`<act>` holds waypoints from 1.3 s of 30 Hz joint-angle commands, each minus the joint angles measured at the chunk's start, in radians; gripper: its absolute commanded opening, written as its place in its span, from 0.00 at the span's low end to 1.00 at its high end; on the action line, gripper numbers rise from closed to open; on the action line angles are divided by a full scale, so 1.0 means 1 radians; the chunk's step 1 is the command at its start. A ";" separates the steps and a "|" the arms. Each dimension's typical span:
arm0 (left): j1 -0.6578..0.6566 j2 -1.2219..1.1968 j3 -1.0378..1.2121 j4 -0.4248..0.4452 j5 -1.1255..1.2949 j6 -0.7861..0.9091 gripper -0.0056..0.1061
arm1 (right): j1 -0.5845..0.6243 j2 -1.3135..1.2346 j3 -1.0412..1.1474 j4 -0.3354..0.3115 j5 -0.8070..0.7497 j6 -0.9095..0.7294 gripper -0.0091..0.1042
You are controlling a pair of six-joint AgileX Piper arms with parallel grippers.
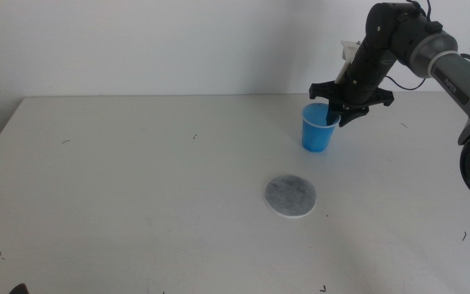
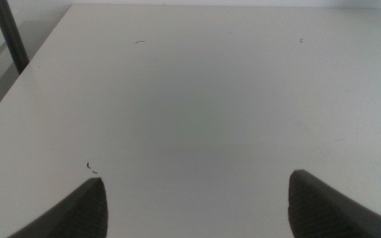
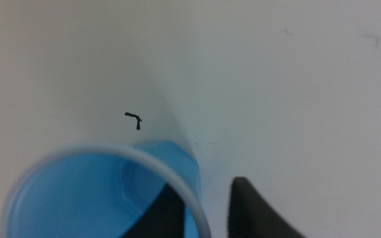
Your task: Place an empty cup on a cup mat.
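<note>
The blue cup [image 1: 317, 131] stands upright at the table's far right, apart from the cup mat [image 1: 290, 196], which lies flat nearer the front. My right gripper [image 1: 338, 113] is at the cup's right rim. In the right wrist view its jaws are close together, one inside the cup [image 3: 78, 198] and one outside, closing on the wall; the gripper [image 3: 207, 215] shows at the picture's edge. The cup rests on the table. My left gripper [image 2: 197, 205] is open and empty over bare table at the near left.
The white table [image 1: 137, 180] bears a few small dark marks [image 3: 134, 119]. Its left edge and a dark post [image 2: 8, 33] show in the left wrist view. A white wall stands behind the table.
</note>
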 commanded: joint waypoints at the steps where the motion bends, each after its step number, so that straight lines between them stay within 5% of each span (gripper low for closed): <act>1: 0.001 -0.013 -0.006 0.000 -0.067 -0.011 0.99 | 0.000 -0.076 -0.033 0.000 0.047 -0.005 0.12; 13: 0.001 -0.013 -0.006 0.000 -0.067 -0.011 0.99 | 0.011 -0.205 0.014 -0.002 0.051 -0.033 0.07; 28: 0.001 -0.013 -0.006 0.000 -0.067 -0.011 0.99 | 0.111 -0.751 0.730 0.003 -0.236 -0.036 0.07; 39: 0.001 -0.013 -0.006 0.000 -0.067 -0.011 0.99 | 0.210 -0.729 0.873 -0.003 -0.363 -0.035 0.07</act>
